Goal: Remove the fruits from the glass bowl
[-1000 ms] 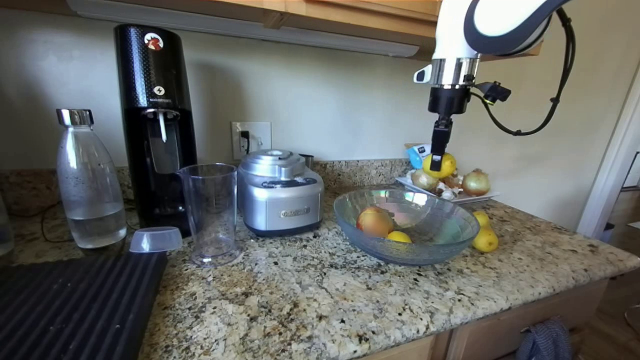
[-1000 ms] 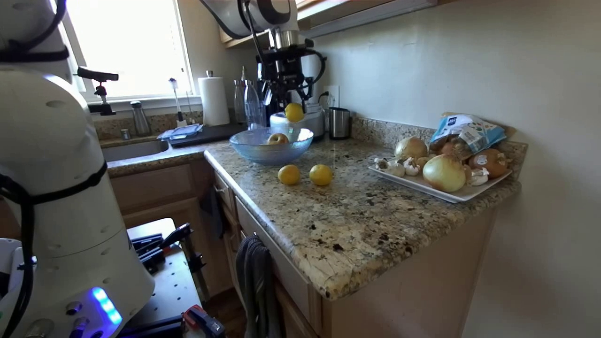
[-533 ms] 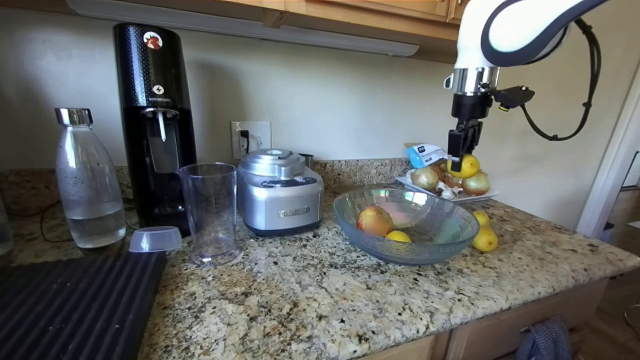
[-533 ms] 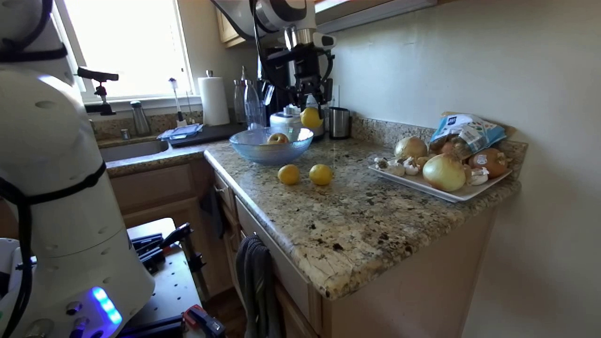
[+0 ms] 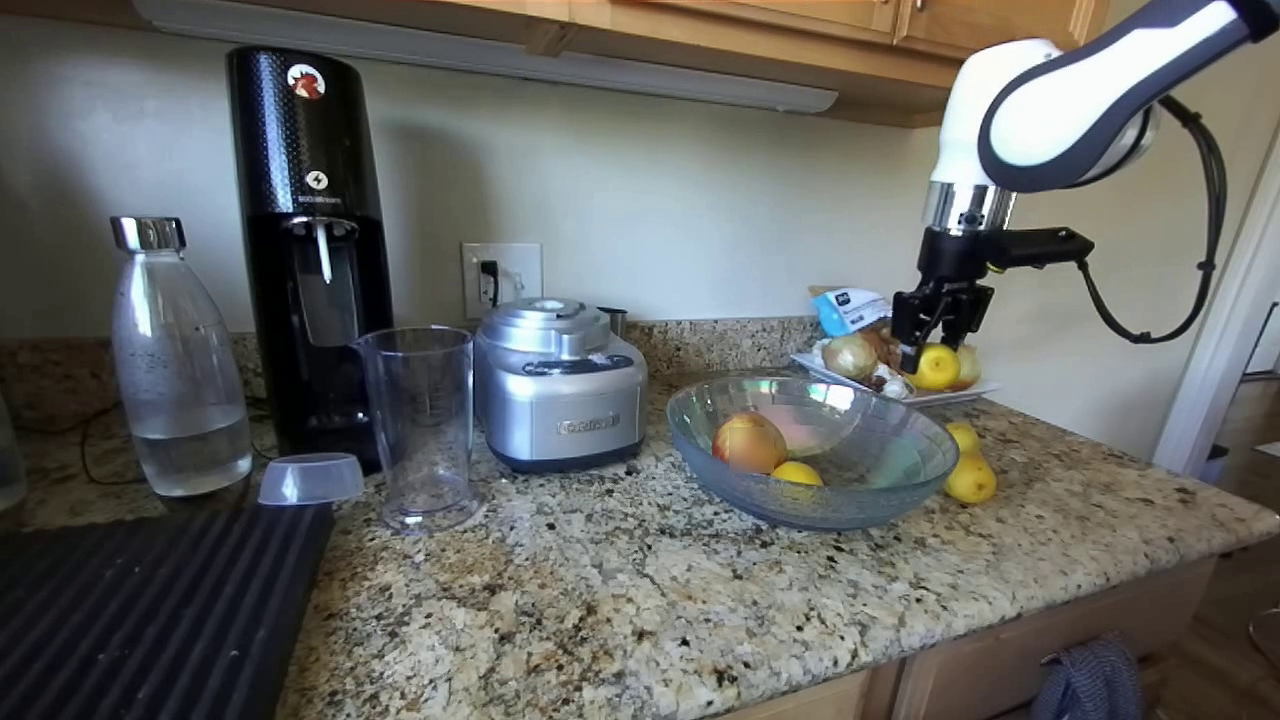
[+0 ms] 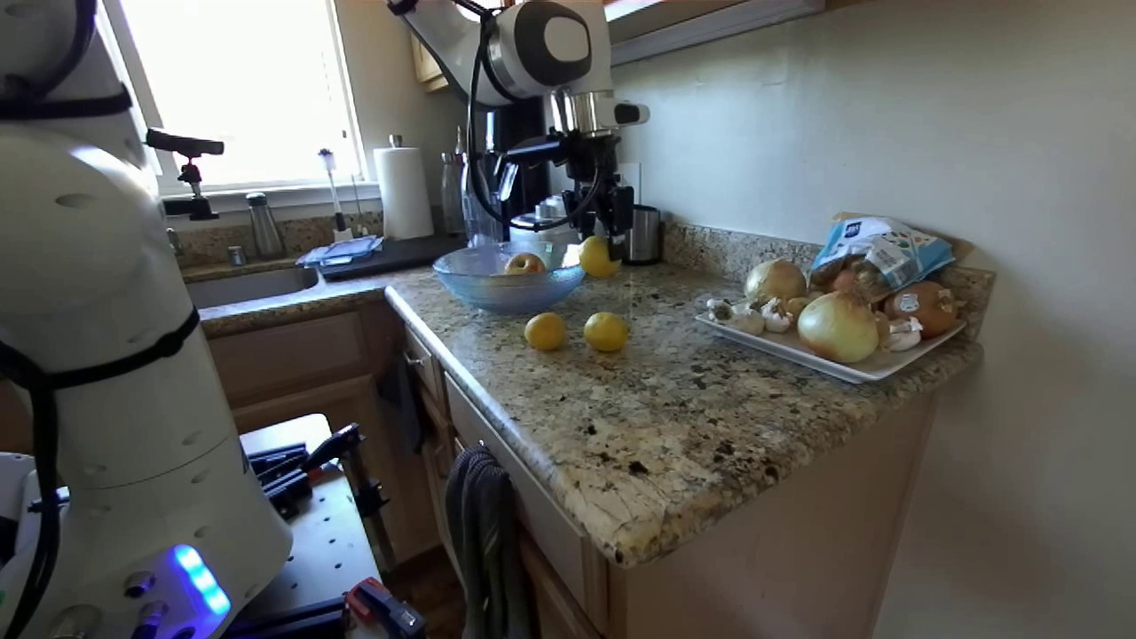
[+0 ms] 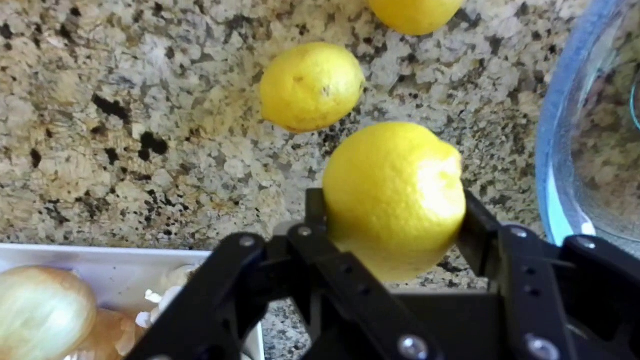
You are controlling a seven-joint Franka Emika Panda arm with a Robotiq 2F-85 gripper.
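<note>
Speckled counter under a glossy, dimpled yellow lemon.

Kitchen corner. Wall plain, pale, carrying a white outlet plate above the granite backsplash. Wooden upper cabinets overhead; a long whitish strip runs along their underside. In an exterior view the window is blown out to white, the brightest area there; the sink lies below it. Countertop of speckled granite, cream, brown and black, over brownish wooden lower cabinets. Floor brown, seen only in patches. White trim borders the wall beyond the countertop's end.
</note>
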